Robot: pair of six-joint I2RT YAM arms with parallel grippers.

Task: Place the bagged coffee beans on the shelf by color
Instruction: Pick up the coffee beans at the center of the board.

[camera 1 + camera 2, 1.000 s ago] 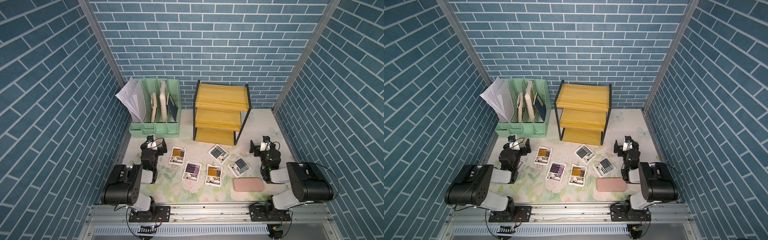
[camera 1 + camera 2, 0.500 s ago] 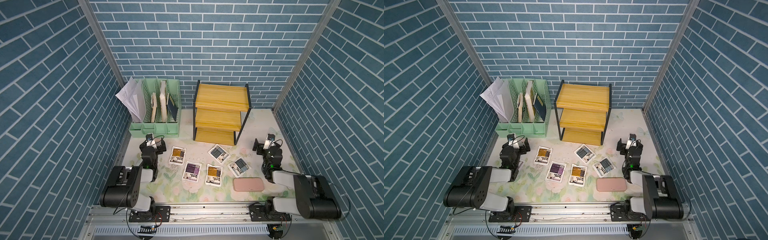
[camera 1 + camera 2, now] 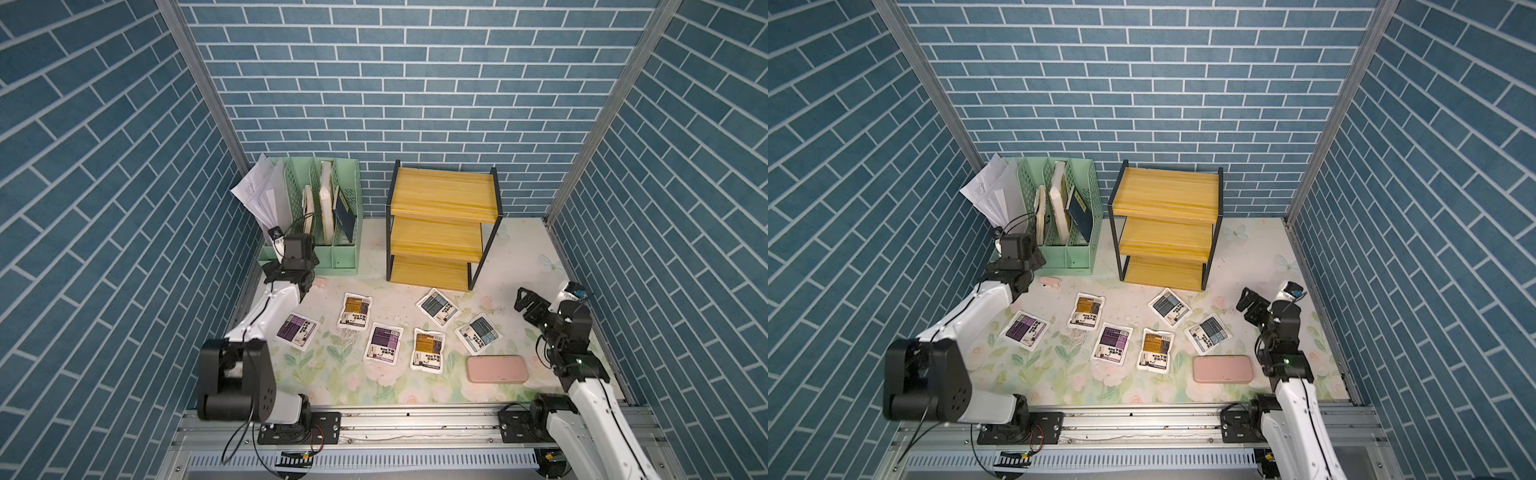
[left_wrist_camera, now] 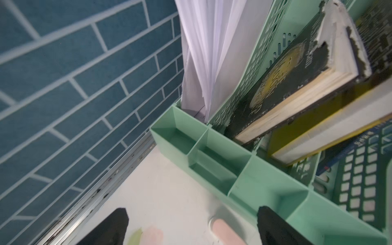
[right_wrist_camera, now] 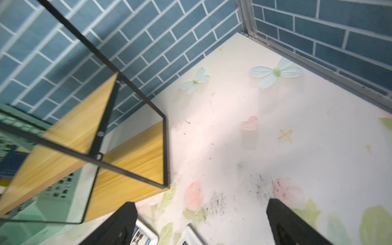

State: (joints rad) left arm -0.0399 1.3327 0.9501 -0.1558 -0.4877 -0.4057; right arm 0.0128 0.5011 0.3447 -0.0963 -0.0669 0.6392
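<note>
The bagged coffee beans lie flat on the floral mat in front of the shelf [image 3: 442, 220]. In both top views I see two orange-brown pouches [image 3: 354, 311] [image 3: 428, 348], two purple ones [image 3: 297, 328] [image 3: 1111, 343] and two grey-blue ones [image 3: 437, 306] [image 3: 1208, 332]. All three yellow boards are bare. My left gripper [image 3: 291, 272] [image 4: 191, 227] hangs open just before the mint-green organizer, away from the pouches. My right gripper [image 3: 524, 301] [image 5: 201, 222] is open above the mat, right of the grey-blue pouches. Two pouch corners [image 5: 144, 235] show at its near finger.
A mint-green file organizer [image 3: 316, 216] with papers and books stands left of the shelf. A pink flat case [image 3: 496, 368] lies near the front right. A small pink item [image 3: 1050, 282] [image 4: 224, 231] lies by the organizer's front. Brick walls close in on three sides.
The left arm has unfolded and stretched away from its base. The left arm now reaches towards the organizer, uncovering a purple pouch. The right gripper has risen and swung rightwards. Both stay open.
</note>
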